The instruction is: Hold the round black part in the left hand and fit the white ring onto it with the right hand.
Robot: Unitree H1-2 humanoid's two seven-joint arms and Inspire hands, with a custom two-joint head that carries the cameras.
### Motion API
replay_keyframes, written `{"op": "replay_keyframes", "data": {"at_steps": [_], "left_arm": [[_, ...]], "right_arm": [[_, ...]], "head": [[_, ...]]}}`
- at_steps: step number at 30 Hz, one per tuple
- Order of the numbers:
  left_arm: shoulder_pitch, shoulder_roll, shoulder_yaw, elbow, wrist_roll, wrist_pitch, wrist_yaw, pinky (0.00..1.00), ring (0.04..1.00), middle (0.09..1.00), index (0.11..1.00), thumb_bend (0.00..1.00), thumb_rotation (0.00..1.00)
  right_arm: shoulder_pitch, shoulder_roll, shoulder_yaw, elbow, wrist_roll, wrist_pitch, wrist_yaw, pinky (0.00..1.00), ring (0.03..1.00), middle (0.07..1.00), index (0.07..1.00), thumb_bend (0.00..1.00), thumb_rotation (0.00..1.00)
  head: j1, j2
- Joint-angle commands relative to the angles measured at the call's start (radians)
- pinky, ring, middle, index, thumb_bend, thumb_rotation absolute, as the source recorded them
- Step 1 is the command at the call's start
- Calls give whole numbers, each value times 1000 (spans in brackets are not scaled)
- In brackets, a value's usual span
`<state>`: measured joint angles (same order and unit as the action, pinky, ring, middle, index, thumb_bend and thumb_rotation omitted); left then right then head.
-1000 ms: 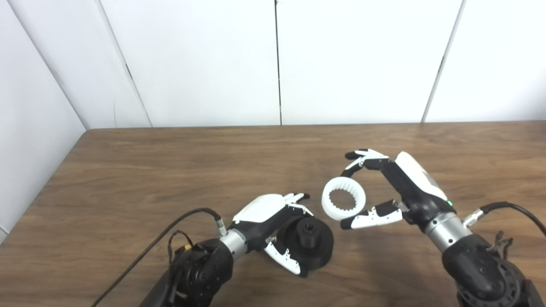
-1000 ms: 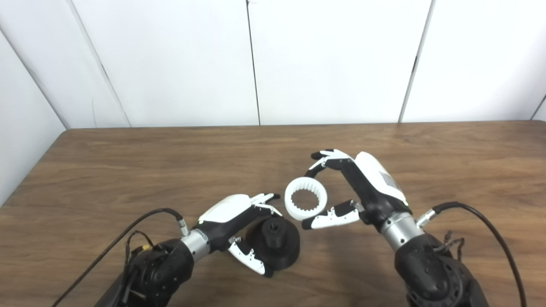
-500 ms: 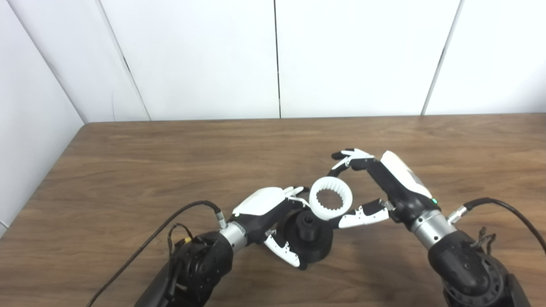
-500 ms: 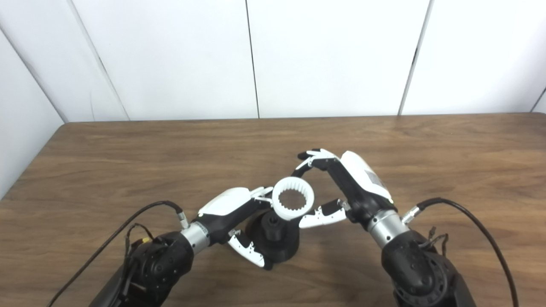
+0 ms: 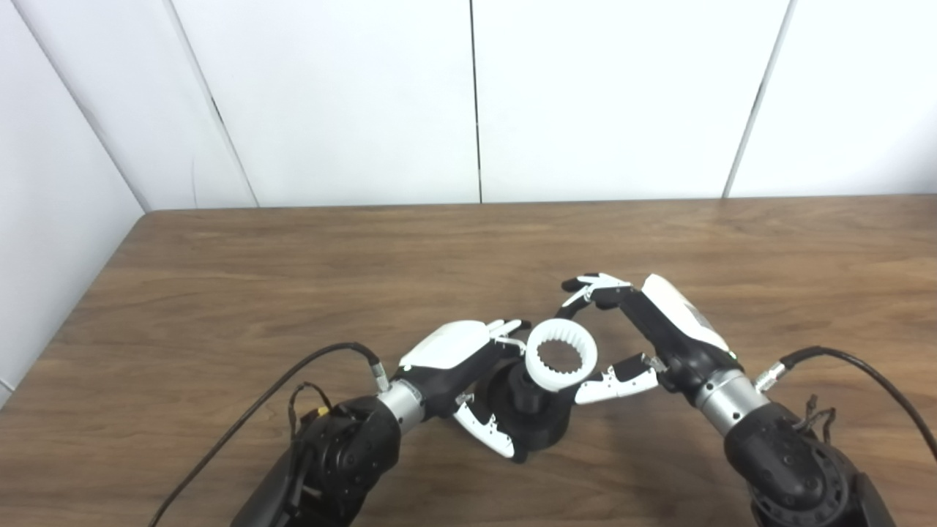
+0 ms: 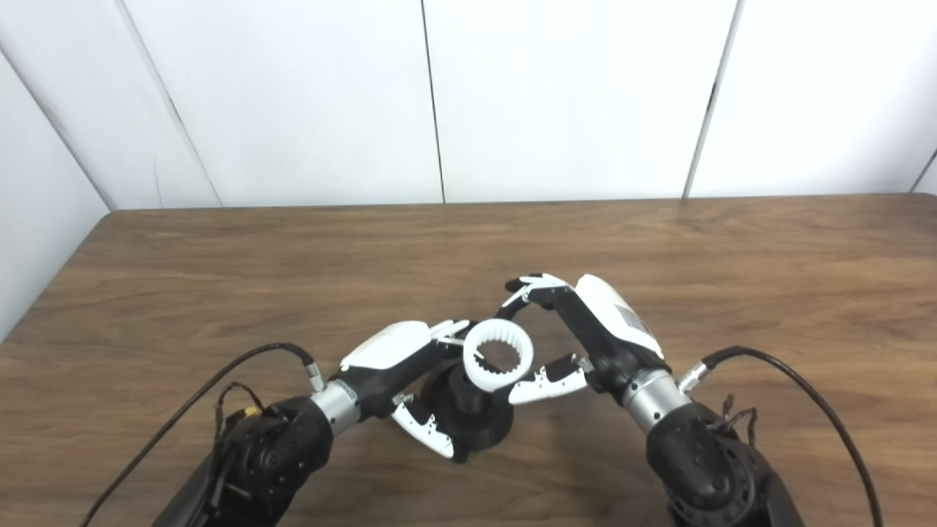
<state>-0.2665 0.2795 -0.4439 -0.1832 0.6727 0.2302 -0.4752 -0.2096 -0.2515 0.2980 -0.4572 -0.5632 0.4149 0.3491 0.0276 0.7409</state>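
Since a second ago the right hand (image 5: 644, 333) is carrying the toothed white ring (image 5: 561, 358) leftward, now pinching it above and a little right of the round black part's (image 5: 533, 421) hub. The left hand (image 5: 468, 373) is clasping that part, resting on the bench (image 5: 219, 293). Bare bench is lying open beyond both hands toward the far edge.

The wooden surface (image 5: 293, 271) lies bare on its far half and out to both sides, so there is open room to pass there. Near the front middle the way is crowded: the left hand (image 5: 468, 366) wraps the round black part (image 5: 538, 421), and the right hand (image 5: 644, 337) holds the toothed white ring (image 5: 561, 357) above and a little right of its hub. Black cables (image 5: 241, 432) trail beside both forearms.
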Motion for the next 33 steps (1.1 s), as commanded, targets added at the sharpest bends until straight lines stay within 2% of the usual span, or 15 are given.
{"op": "replay_keyframes", "data": {"at_steps": [1, 27, 33], "left_arm": [[-19, 8, -1, -12, 24, 21, -11, 954, 1000, 1000, 701, 896, 190], [-12, -10, -7, -15, 43, 26, -2, 945, 1000, 1000, 699, 900, 199], [-6, -16, -5, -21, 41, 30, -2, 915, 1000, 1000, 699, 902, 203]], "right_arm": [[-22, 8, -3, -8, 10, -38, -10, 832, 936, 848, 491, 523, 158], [-25, 6, 31, -13, 9, -33, 1, 825, 940, 848, 492, 522, 160], [-27, 5, 34, -17, 8, -23, 12, 830, 944, 847, 491, 523, 160]], "head": [[1, 1], [8, 13], [9, 17]]}}
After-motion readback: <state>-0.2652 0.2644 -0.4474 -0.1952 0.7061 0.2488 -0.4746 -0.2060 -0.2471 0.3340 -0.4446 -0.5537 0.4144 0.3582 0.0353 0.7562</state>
